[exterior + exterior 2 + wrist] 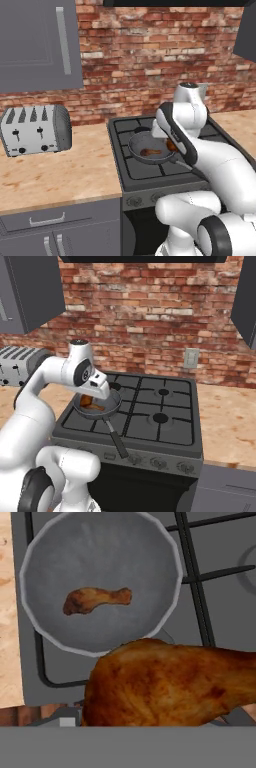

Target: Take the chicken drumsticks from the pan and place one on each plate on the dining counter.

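Observation:
The round dark grey pan [100, 557] sits on the stove's front left burner, its long handle [116, 438] pointing toward me. One chicken drumstick [95, 599] lies in the pan's middle, also seen as the drumstick [149, 151] from the left base. My gripper [170, 143] hangs just above the pan, shut on the second drumstick [170, 684]. That drumstick looms large and close in the hand view and hides my fingertips. From the right base it shows as a reddish patch [86, 401] under the hand. The plates and the dining counter are out of view.
The black stove [160, 416] has raised grates and knobs along its front. A silver toaster [35, 129] stands on the wooden worktop [65, 170] to the left. More worktop [230, 421] lies to the right. Grey cabinets [40, 40] hang before the brick wall.

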